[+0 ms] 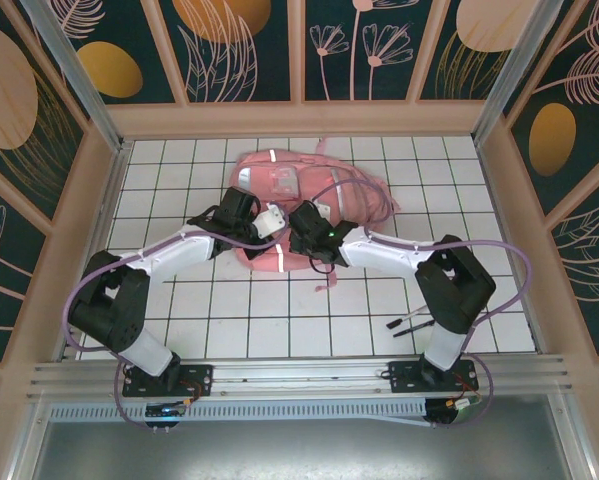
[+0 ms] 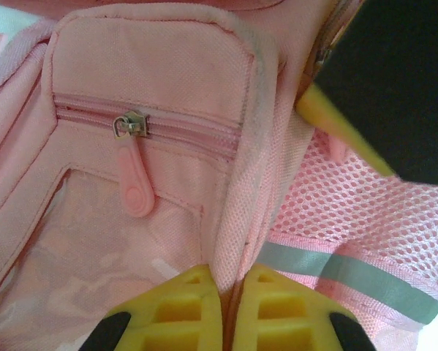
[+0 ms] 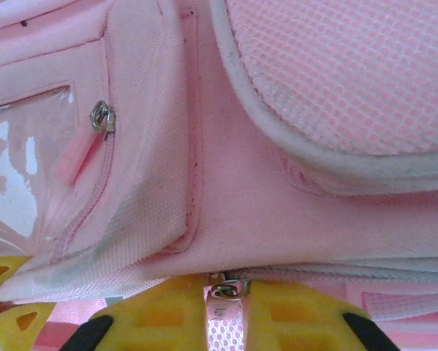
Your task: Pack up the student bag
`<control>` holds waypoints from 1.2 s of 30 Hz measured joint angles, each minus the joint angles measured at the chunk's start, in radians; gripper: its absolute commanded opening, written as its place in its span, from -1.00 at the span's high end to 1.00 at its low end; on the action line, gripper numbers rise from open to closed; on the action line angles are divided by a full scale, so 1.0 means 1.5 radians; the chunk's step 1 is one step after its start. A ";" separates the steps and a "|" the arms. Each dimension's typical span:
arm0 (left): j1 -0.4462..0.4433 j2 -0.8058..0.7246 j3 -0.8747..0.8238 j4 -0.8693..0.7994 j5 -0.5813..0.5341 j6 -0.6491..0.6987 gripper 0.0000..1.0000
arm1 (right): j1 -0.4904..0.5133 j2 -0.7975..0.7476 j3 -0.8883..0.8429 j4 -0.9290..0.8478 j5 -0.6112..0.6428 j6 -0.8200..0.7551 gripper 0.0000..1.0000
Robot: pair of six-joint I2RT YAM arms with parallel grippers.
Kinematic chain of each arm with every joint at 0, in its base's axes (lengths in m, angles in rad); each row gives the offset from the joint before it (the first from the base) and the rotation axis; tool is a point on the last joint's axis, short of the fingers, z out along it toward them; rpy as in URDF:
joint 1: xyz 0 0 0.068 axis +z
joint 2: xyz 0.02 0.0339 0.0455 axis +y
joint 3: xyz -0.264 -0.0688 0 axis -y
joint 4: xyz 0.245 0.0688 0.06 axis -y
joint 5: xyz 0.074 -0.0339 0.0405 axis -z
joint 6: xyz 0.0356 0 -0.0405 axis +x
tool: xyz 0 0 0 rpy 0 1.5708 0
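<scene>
With the left claw [image 2: 232, 311] clamped on the front pocket's piped edge and the right claw [image 3: 226, 322] nipped on a zip pull [image 3: 224, 291], opening likely goes best if the left holds the cloth taut while the right draws along the zip's line, not upward. The student bag [image 1: 269, 180] lies flat on the far middle of the tiled table [image 1: 279, 320]: soft pink fabric, mesh panels, grey reflective stripes, a clear pocket window.
</scene>
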State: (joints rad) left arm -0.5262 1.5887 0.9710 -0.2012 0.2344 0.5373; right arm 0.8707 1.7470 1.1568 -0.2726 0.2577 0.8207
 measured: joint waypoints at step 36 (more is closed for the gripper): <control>0.147 -0.023 0.020 0.051 0.062 0.105 -0.11 | -0.158 -0.184 -0.166 0.008 -0.273 -0.194 0.10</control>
State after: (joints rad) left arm -0.3058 1.5536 1.0012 -0.1246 0.3275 0.6945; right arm 0.6334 1.4712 0.9085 -0.2604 -0.1516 0.5297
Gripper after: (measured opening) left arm 0.475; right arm 0.430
